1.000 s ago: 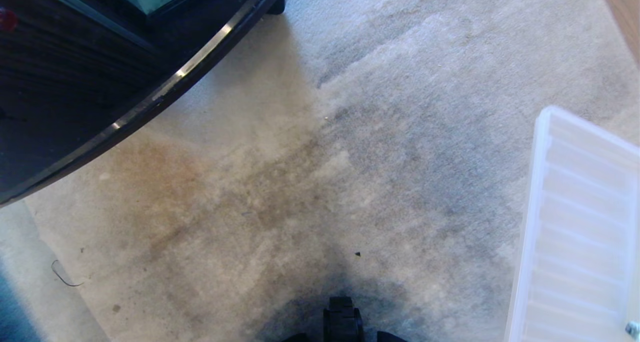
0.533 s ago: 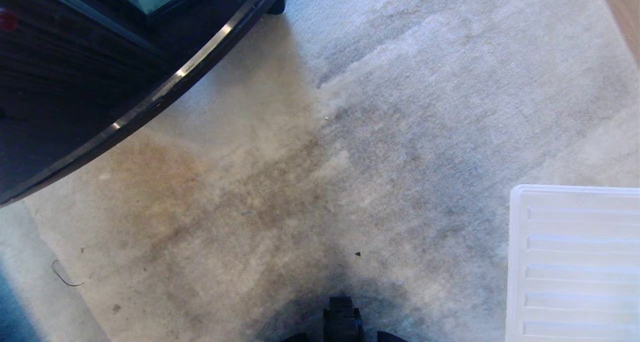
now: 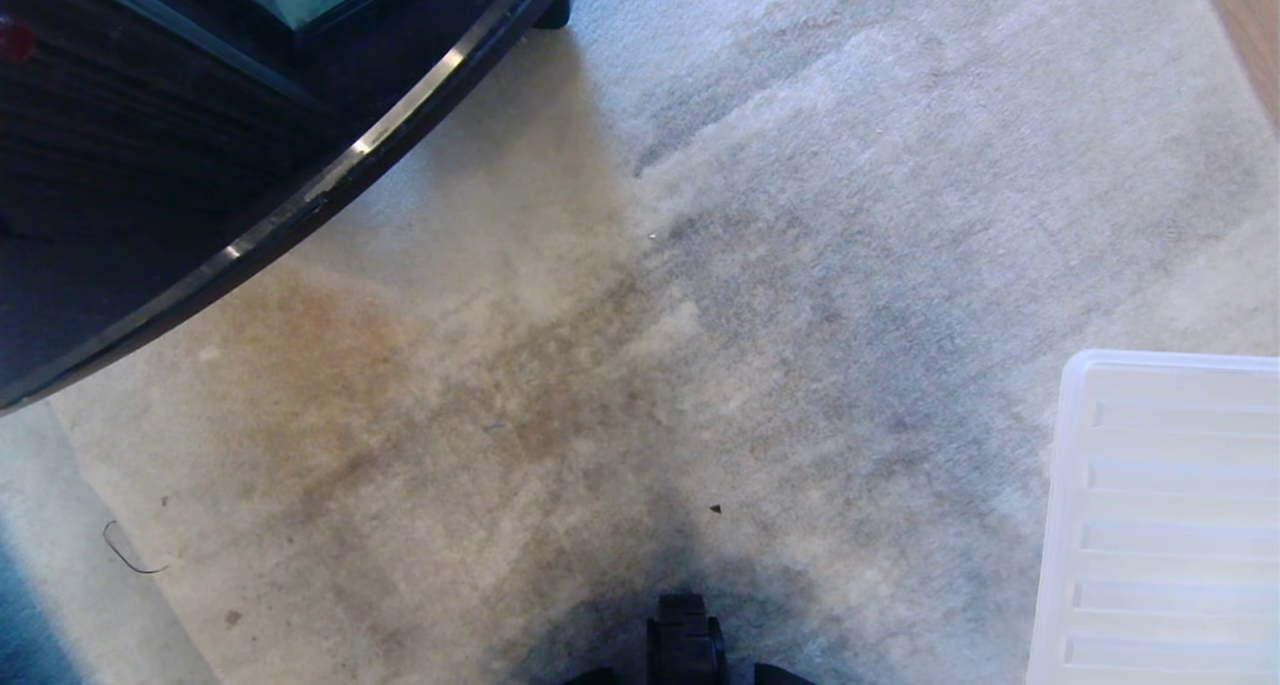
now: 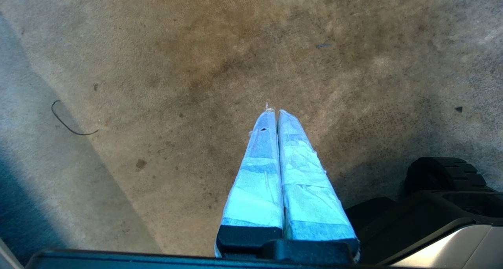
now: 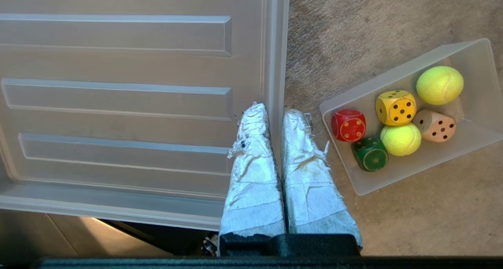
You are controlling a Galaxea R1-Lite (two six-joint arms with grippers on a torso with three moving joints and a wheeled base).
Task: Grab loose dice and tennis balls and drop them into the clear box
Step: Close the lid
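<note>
My right end effector (image 5: 275, 114) is pressed together, pinching the rim of the ribbed tray (image 5: 118, 104). At its three o'clock, the clear box (image 5: 397, 174) holds all the dice (image 5: 395, 107) and tennis balls (image 5: 439, 85). Dice seem hard and slick, best gripped across flat faces; balls fuzzy and springy.

The clear box (image 5: 408, 151) lies on the carpet (image 3: 760, 295) beside the ribbed tray (image 5: 118, 104), apart from it. In the box lie four dice (image 5: 395, 107) and two tennis balls (image 5: 439, 85).
</note>
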